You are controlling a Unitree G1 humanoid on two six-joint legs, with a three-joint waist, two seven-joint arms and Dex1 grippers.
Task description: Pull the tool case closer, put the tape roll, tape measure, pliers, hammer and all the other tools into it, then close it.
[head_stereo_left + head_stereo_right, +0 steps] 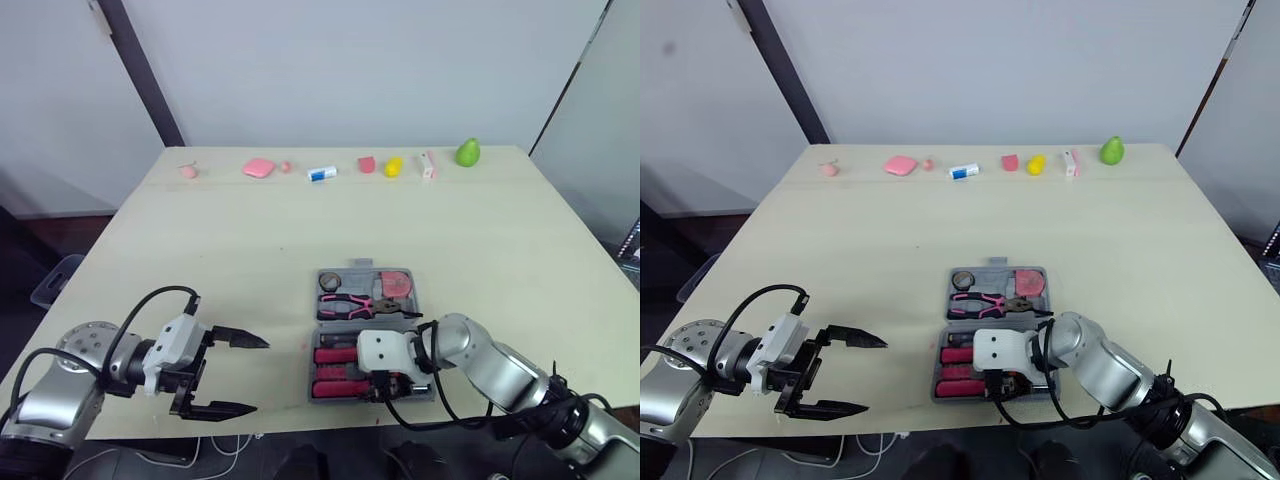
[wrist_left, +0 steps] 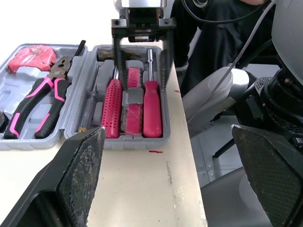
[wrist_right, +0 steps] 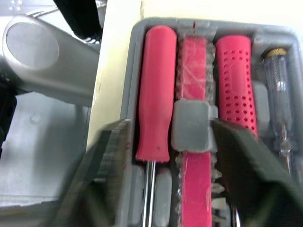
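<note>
The tool case (image 2: 118,141) lies open directly under the right hand (image 2: 140,66), whose 2 fingers (image 3: 106,161) stand apart astride red handles (image 3: 194,56). The left hand (image 1: 257,376) gapes, with the case off to its right. Rigid and tool-laden, the case will probably slide: hook its near wall.

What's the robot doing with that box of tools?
The robot is packing a tool case. It lies open near the table's front edge, with pink pliers and red-handled tools inside. Its right gripper is down over the near half, open astride them. Its left gripper hangs open off to the side, holding nothing.
</note>
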